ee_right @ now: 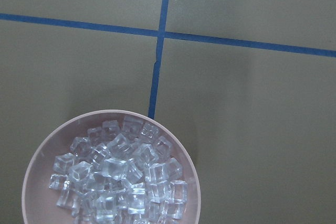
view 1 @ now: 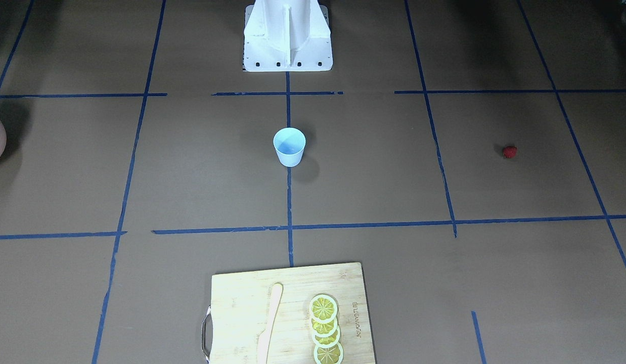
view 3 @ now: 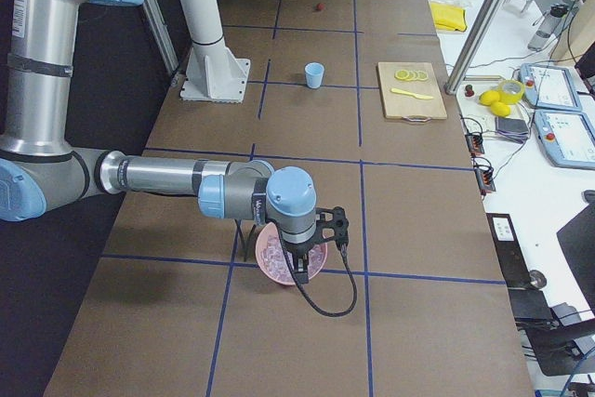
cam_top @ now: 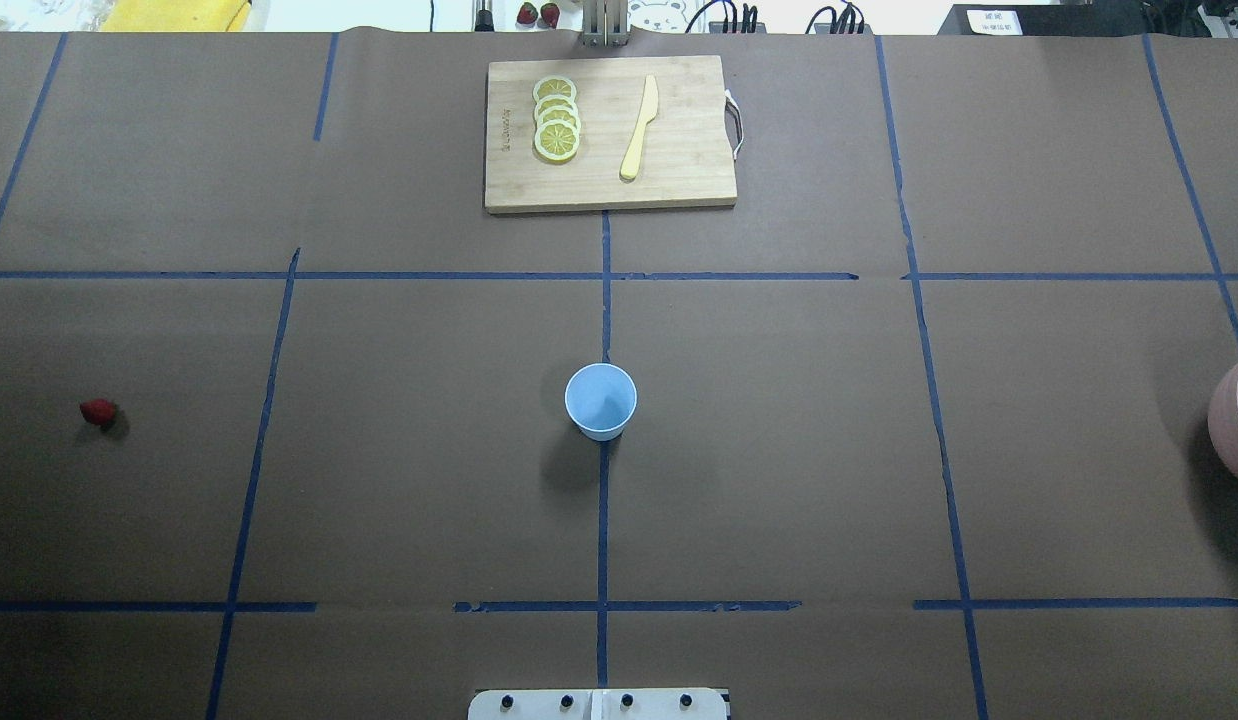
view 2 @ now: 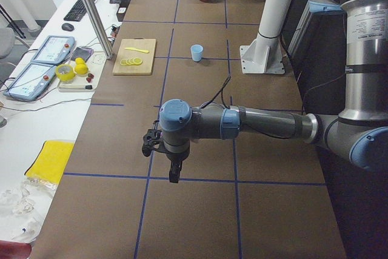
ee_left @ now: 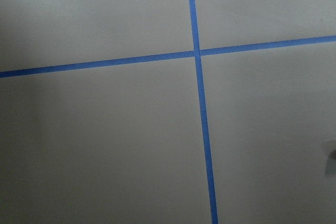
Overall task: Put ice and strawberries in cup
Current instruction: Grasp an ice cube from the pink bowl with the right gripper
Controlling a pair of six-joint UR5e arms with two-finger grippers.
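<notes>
Item: table (cam_top: 779, 450), brown paper cover, blue tape grid
Centre: cup (cam_top: 600, 400) upright; strawberry (cam_top: 97, 411) well apart on robot's left; ice (ee_right: 118, 177) heaped in pink bowl (ee_right: 110, 113) (cubes plain only in right wrist view); left gripper (view 2: 174, 174), right gripper (view 3: 302, 271): open, empty

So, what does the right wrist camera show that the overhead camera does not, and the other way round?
Only the right wrist view: the ice heaped in the pink bowl. Only the overhead view: the cup, the strawberry far to its left, and the cutting board with lemon slices and a knife. Both: the pink bowl, cut off at the overhead view's right edge, and the brown table with blue tape lines.
</notes>
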